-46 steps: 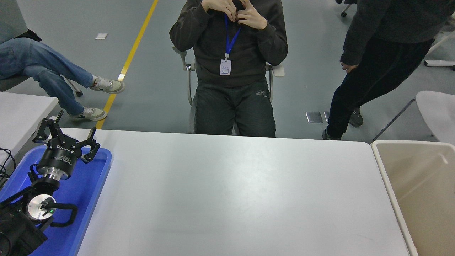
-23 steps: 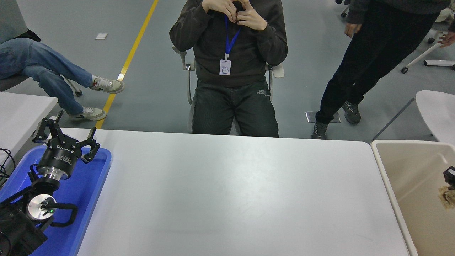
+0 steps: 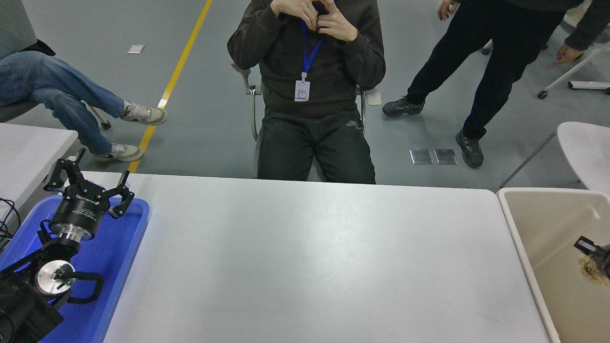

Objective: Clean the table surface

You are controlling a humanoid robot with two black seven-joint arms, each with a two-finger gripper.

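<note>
The left hand sits parked over the blue tray at the desk's near left, pointing away from the camera with its fingers spread apart. The right hand reaches in from the right edge over the beige bin, pinching a tan, fibrous scrap. It has pushed further into view than half a second ago, and a second ago it was out of sight. The desk surface fills the middle, between tray and bin. A standing person is still at the right.
</note>
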